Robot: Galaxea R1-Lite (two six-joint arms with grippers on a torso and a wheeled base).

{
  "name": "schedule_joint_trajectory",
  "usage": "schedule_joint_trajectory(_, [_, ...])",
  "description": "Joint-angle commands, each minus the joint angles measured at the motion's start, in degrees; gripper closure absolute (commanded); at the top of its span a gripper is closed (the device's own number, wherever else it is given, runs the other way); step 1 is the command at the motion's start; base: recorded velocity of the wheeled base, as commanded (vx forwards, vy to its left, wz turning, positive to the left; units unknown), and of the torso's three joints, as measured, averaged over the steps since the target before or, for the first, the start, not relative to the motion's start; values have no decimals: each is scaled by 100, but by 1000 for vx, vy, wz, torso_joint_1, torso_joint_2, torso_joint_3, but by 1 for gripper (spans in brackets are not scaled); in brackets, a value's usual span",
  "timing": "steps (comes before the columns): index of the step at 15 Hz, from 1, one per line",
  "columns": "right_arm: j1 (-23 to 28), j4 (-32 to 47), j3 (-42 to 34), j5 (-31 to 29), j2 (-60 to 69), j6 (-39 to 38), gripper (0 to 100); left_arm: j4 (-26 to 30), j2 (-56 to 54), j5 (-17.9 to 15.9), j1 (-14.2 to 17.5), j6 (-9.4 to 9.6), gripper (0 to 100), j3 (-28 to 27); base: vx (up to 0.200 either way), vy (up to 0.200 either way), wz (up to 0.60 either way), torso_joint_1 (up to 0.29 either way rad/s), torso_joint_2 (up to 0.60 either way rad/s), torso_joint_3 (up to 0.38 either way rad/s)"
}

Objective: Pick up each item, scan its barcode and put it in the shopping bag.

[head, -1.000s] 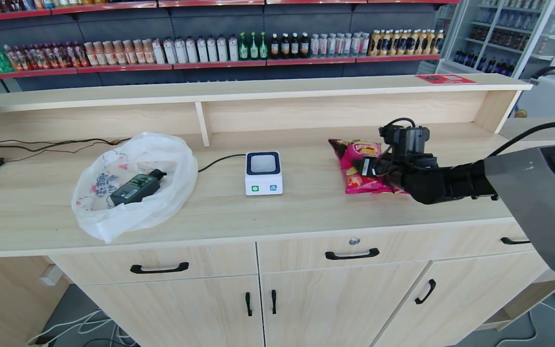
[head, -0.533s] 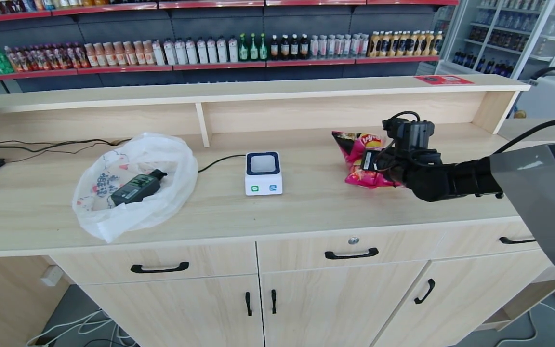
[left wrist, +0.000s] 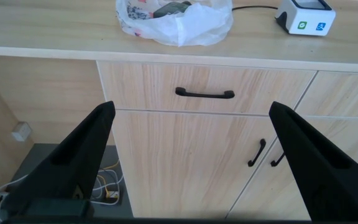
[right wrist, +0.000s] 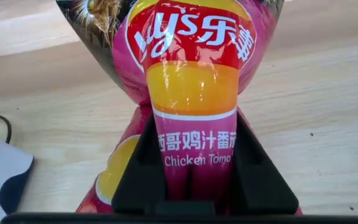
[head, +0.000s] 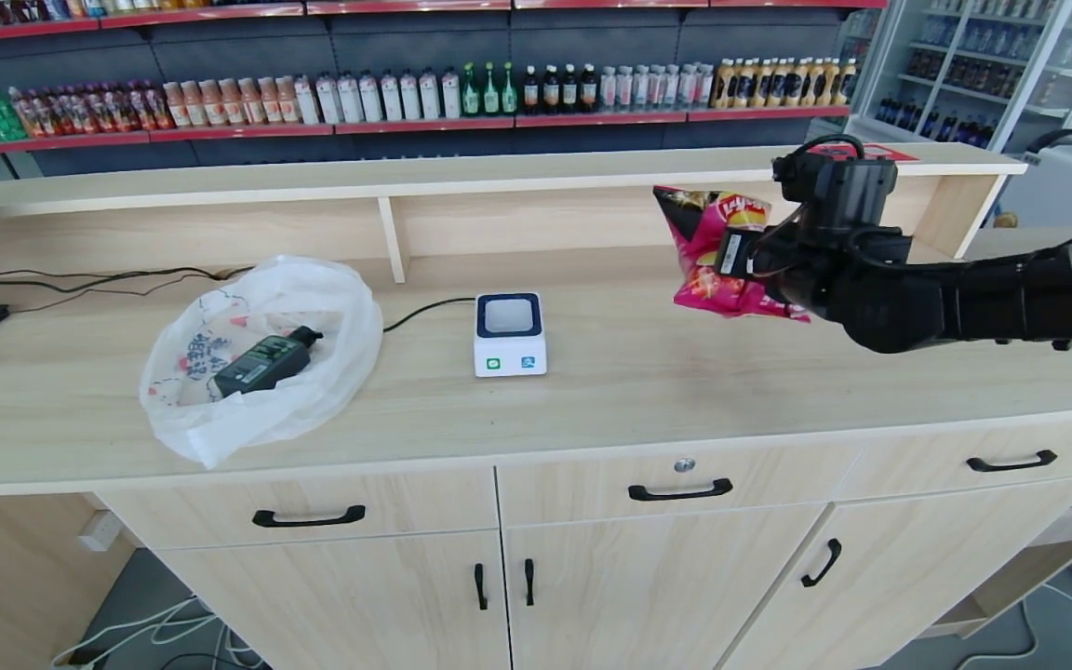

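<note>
- Lifted off the light wooden counter in the head view, the pink crinkled foil chip bag hung in the air, where a second before it had lain flat on the wood. The right arm had risen with it and swung slightly outward.
- Also in the head view, the right gripper pinched the chip bag around its middle, with the bag standing roughly upright at about two o'clock from the white square barcode scanner and well apart from it.
- At nine o'clock from the scanner, the translucent white plastic shopping bag lay open and unmoved, with a dark green flat bottle inside.
- The pick-up looked done. Judging by this, the scan came next, so the chip bag had to travel toward eight o'clock and show its barcode to the scanner's window.
- From the left wrist view, the left gripper hung below the counter edge with its fingers spread wide and nothing between them, facing a drawer's black handle.
- From the right wrist view, the two black fingers squeezed the chip bag into a narrow waist, and the foil bulged on either side of the grip. That hold looked firm, though the slick foil could slip if tilted fast.
</note>
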State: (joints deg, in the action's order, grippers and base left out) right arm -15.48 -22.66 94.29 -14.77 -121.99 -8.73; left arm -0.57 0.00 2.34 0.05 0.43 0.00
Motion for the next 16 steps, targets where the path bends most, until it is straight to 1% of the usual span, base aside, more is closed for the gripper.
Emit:
schedule_joint_trajectory(1, [-333,-28,-421,-315,932,20,100,-4,0,3,-5,1,0,0,0,0,0,0,0,0])
schedule_joint_trajectory(4, [-878,-54,-1168,-632,1740,73,100,-4,0,3,-5,1,0,0,0,0,0,0,0,0])
schedule_joint_trajectory(6, [-1194,-133,-1757,-816,2180,266,100,-4,0,3,-5,1,0,0,0,0,0,0,0,0])
schedule_joint_trajectory(8, [-1493,-362,-2451,-1379,2593,319,100,-4,0,3,4,1,0,0,0,0,0,0,0,0])
schedule_joint_trajectory(9, [-1633,-520,-2811,-1564,2830,328,100,-4,0,3,4,1,0,0,0,0,0,0,0,0])
schedule_joint_trajectory(10, [-1669,-546,-3084,-1616,3058,381,100,-4,0,3,-5,1,0,0,0,0,0,0,0,0])
schedule_joint_trajectory(13, [-1704,-581,-3541,-1581,3595,539,100,-4,0,3,4,1,0,0,0,0,0,0,0,0])
schedule_joint_trajectory(14, [-1695,-581,-3664,-1572,3735,512,100,-4,0,3,4,1,0,0,0,0,0,0,0,0])
schedule_joint_trajectory(16, [-1695,-722,-4218,-1440,4148,231,100,-4,0,3,4,1,0,0,0,0,0,0,0,0])
